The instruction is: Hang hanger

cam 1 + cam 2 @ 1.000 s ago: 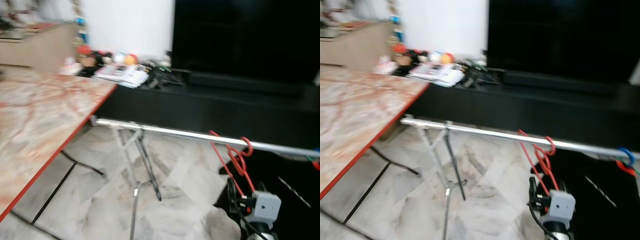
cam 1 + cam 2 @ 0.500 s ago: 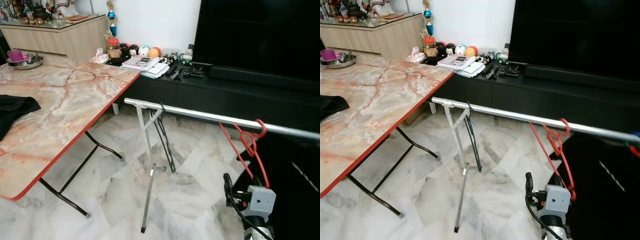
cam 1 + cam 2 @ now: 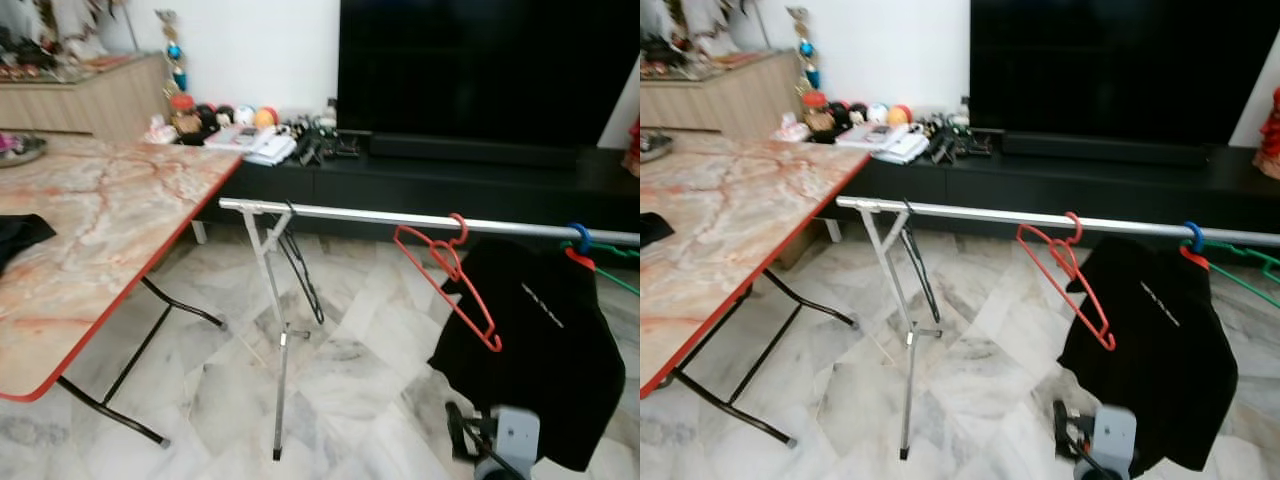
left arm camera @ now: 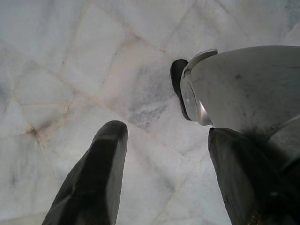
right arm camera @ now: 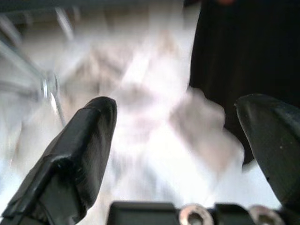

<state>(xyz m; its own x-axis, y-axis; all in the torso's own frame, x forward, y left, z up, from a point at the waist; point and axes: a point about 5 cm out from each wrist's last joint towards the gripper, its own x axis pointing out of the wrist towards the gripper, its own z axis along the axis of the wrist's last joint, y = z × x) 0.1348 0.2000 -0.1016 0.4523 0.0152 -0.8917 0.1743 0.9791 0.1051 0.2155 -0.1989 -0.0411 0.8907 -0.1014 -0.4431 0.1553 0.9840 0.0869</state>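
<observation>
Marble floor tiles (image 3: 360,390) spread beneath the silver clothes rail (image 3: 400,217), where the red plastic hanger (image 3: 446,280) hangs mid-rail, so both released hands, right hand (image 5: 178,154) and left hand (image 4: 164,173), should simply stay clear.

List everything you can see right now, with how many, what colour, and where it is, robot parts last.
red hanger: one, red, hooked on the rail, empty
rail: one, silver, on a folding stand over the marble floor
black shirt: one, black, hanging from the rail at the robot's right
blue hook: one, blue, on the rail above the shirt
green hanger: one, green, far right on the rail
black hanger: one, black wire, by the stand's leg
table: one, marble top with red edge, at the left
TV: one, black, on a black low cabinet
right gripper: one, black fingers apart, low before the shirt
left gripper: one, black fingers apart, above the floor
</observation>
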